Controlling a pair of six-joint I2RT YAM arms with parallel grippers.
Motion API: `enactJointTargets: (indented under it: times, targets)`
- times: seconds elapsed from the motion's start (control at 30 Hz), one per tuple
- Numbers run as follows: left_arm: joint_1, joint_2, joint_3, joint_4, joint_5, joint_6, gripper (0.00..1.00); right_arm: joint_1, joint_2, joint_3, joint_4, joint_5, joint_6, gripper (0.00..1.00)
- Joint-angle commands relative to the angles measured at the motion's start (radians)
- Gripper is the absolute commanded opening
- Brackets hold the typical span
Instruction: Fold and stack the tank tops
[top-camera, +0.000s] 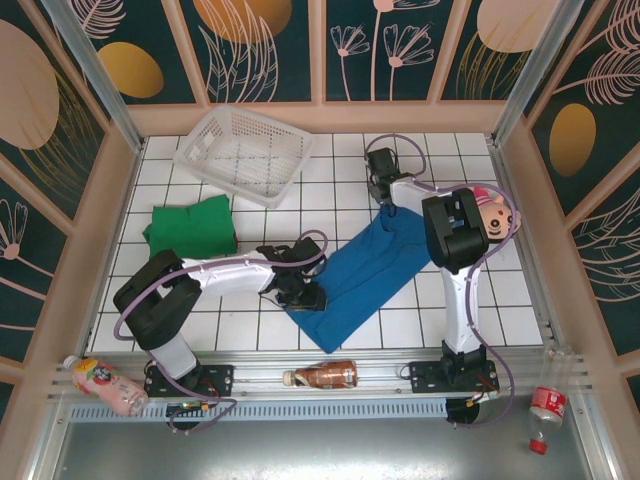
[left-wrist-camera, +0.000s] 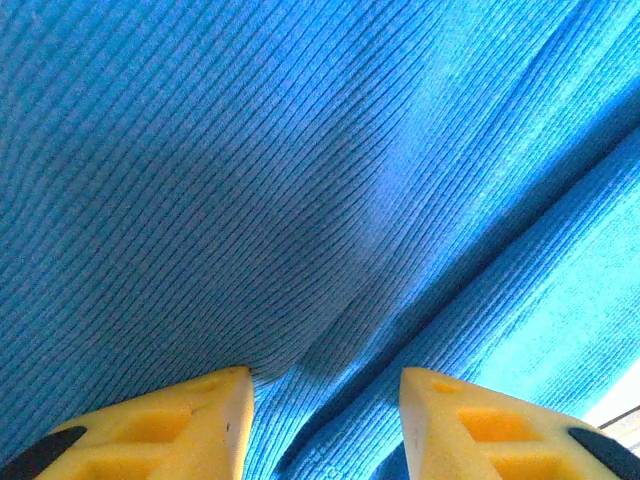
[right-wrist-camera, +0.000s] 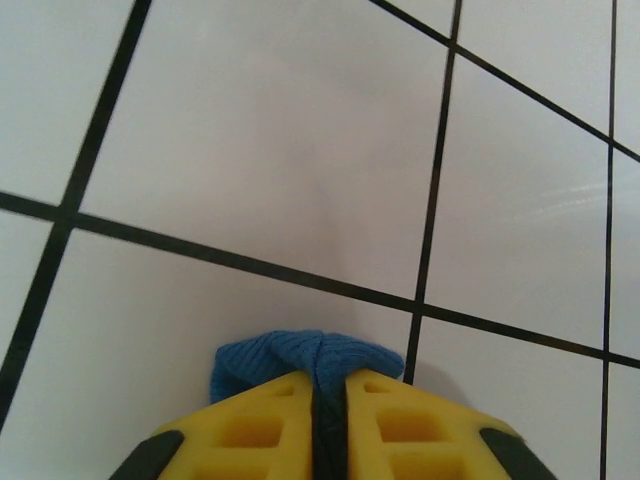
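A blue tank top lies as a long folded strip running diagonally across the middle of the tiled table. My left gripper rests on its near-left end. In the left wrist view the yellow fingers stand apart, tips down on the ribbed blue cloth, and a crease runs between them. My right gripper is at the strip's far end. In its wrist view that gripper is shut on a small pinch of the blue cloth, just above the white tiles. A green tank top lies folded at the left.
A white lattice basket stands tilted at the back left. A pink toy sits by the right arm. Bottles lie along the near rail: a brown one, a pink one and a red-labelled one.
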Motion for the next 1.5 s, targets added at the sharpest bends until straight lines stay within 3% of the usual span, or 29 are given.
enactJointTargets:
  times: [0.0, 0.17, 0.4, 0.7, 0.93, 1.13, 1.33, 1.47]
  targets:
    - [0.002, -0.008, -0.034, -0.012, 0.013, -0.015, 0.44, -0.029, -0.049, 0.028, -0.014, -0.024, 0.087, 0.12]
    - [0.002, -0.003, -0.04, -0.002, 0.02, -0.015, 0.44, -0.087, -0.15, -0.022, 0.021, -0.179, 0.236, 0.1]
    - [0.001, 0.011, -0.051, 0.015, 0.04, -0.008, 0.45, -0.203, -0.331, -0.242, 0.214, -0.457, 0.47, 0.16]
    - [0.001, 0.013, -0.069, 0.034, 0.056, -0.004, 0.45, -0.326, -0.36, -0.454, 0.386, -0.666, 0.696, 0.22]
    - [0.001, -0.001, -0.09, 0.035, 0.057, -0.008, 0.45, -0.36, -0.275, -0.429, 0.355, -0.731, 0.691, 0.22]
    - [0.001, -0.01, -0.08, 0.023, 0.051, -0.01, 0.45, -0.354, -0.338, -0.414, 0.29, -0.674, 0.648, 0.23]
    - [0.001, -0.021, 0.003, -0.03, 0.03, -0.009, 0.45, -0.336, -0.423, -0.447, 0.225, -0.732, 0.641, 0.24]
    - [0.001, -0.019, 0.049, -0.047, 0.036, -0.014, 0.45, -0.328, -0.389, -0.427, 0.108, -0.712, 0.63, 0.26]
